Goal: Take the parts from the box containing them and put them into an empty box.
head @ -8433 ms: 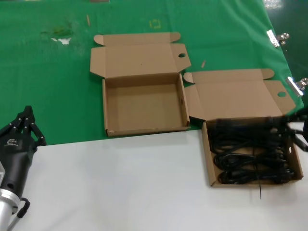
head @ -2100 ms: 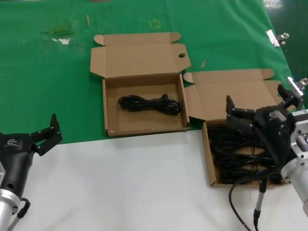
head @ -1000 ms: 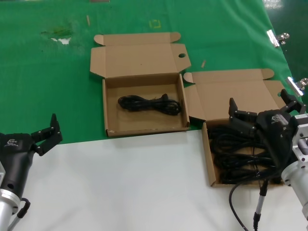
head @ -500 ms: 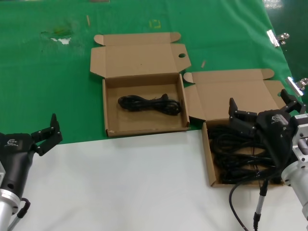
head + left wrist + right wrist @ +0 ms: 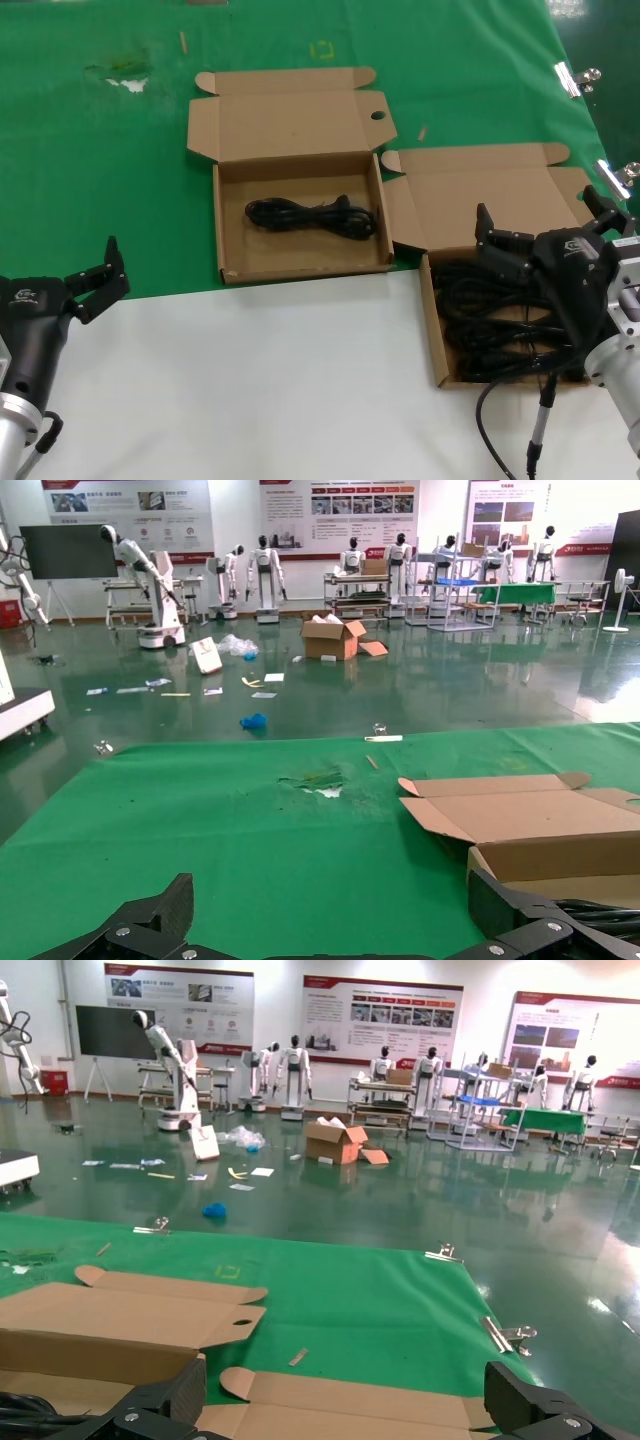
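Observation:
Two open brown cartons lie on the table. The right carton (image 5: 434, 340) holds several black coiled power cords (image 5: 500, 325). The left carton (image 5: 225, 235) holds one black cord bundle (image 5: 312, 214). My right gripper (image 5: 545, 228) is open and empty, hovering over the back part of the right carton, above the cords. Its wrist view shows that carton's lid (image 5: 380, 1410) and the other carton's lid (image 5: 130, 1305). My left gripper (image 5: 88, 268) is open and empty at the near left, by the edge of the green cloth; its wrist view shows the left carton (image 5: 560, 855).
A green cloth (image 5: 100, 150) covers the far part of the table; the near part is white (image 5: 250, 380). Metal clips (image 5: 572, 78) hold the cloth at the right edge. A cable (image 5: 535, 420) hangs from my right arm.
One cord bundle now lies in the left carton, which was empty in the earliest frame. My left gripper has opened. My right gripper has come over the right carton and stays nearly still.

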